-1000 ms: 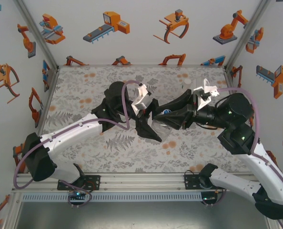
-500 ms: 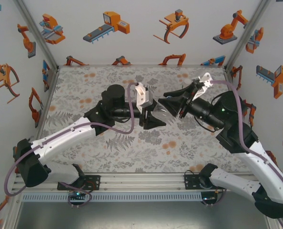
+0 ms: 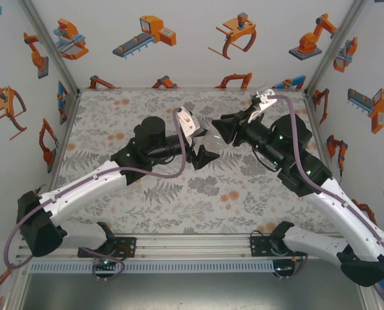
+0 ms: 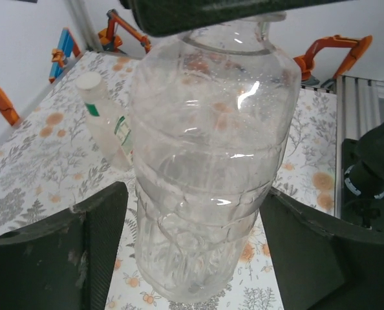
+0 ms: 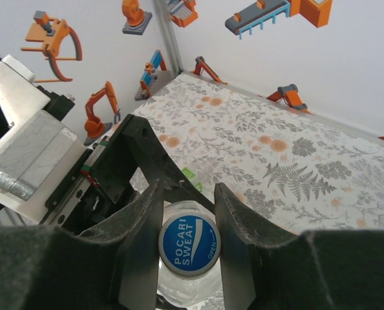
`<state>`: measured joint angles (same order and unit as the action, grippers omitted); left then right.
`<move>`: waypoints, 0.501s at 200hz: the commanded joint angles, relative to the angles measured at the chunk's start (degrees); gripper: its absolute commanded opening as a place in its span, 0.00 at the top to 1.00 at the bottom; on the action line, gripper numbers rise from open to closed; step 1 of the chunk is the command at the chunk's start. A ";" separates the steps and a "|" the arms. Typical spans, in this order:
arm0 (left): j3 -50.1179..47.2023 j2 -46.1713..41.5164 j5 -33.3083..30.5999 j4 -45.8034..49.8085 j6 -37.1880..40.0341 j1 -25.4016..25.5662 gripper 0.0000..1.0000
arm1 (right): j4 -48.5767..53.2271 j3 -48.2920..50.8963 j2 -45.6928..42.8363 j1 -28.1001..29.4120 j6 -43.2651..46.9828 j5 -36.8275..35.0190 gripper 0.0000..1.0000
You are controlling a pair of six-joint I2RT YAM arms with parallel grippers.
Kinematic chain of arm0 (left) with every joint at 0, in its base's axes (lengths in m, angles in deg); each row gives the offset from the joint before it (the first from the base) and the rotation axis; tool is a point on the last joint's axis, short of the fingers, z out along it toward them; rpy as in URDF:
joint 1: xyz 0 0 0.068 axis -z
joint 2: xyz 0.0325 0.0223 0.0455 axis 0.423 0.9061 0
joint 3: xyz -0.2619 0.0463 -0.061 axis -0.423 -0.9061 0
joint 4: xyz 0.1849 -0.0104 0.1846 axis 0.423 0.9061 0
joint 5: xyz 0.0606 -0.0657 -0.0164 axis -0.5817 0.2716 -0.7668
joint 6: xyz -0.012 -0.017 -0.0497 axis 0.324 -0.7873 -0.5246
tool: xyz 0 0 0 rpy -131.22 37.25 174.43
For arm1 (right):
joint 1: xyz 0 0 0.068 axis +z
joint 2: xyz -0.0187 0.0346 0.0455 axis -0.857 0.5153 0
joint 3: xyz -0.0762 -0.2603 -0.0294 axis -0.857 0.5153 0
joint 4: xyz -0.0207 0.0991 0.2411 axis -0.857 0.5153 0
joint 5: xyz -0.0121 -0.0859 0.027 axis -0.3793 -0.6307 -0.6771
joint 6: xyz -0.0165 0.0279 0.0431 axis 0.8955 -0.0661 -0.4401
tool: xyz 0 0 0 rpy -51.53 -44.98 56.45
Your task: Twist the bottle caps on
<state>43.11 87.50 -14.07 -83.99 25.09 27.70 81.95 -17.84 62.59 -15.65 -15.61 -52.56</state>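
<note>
A clear plain bottle (image 4: 205, 161) is held in the air between the two arms at the table's middle (image 3: 210, 139). Its blue cap (image 5: 189, 247) sits on the neck, and my right gripper (image 5: 189, 210) is shut on that cap. My left gripper (image 4: 195, 223) stands open around the bottle's lower body (image 3: 202, 154), with a gap between each finger (image 4: 98, 239) and the plastic. Behind it a slimmer bottle (image 4: 111, 132) with a white label leans, wearing a white cap (image 4: 88, 81). The plain bottle's base is clear of the table.
The flower-patterned table (image 3: 114, 123) is enclosed by white walls with robot stickers and metal corner posts (image 3: 50, 45). A mounting rail (image 3: 198, 248) runs along the near edge. A small green patch (image 5: 189, 173) shows on the table beyond the left fingers.
Both grippers and the plain bottle have moved toward the far side of the table. The left jaws have opened off the bottle. The right gripper stays shut on the blue cap.
</note>
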 commanded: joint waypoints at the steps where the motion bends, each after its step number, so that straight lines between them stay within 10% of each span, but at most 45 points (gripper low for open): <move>1: -1.19 -1.82 -1.49 -0.65 -1.85 -0.78 0.18 | -2.60 -0.51 1.10 0.00 2.32 -4.12 1.00; 100: -7.70 -10.03 -11.20 7.80 -4.73 -2.63 0.16 | -14.37 3.22 16.26 -5.96 11.81 -11.27 1.00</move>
<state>37.14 80.51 -22.09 -78.50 22.46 25.54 74.98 -16.29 75.00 -18.84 -5.95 -62.97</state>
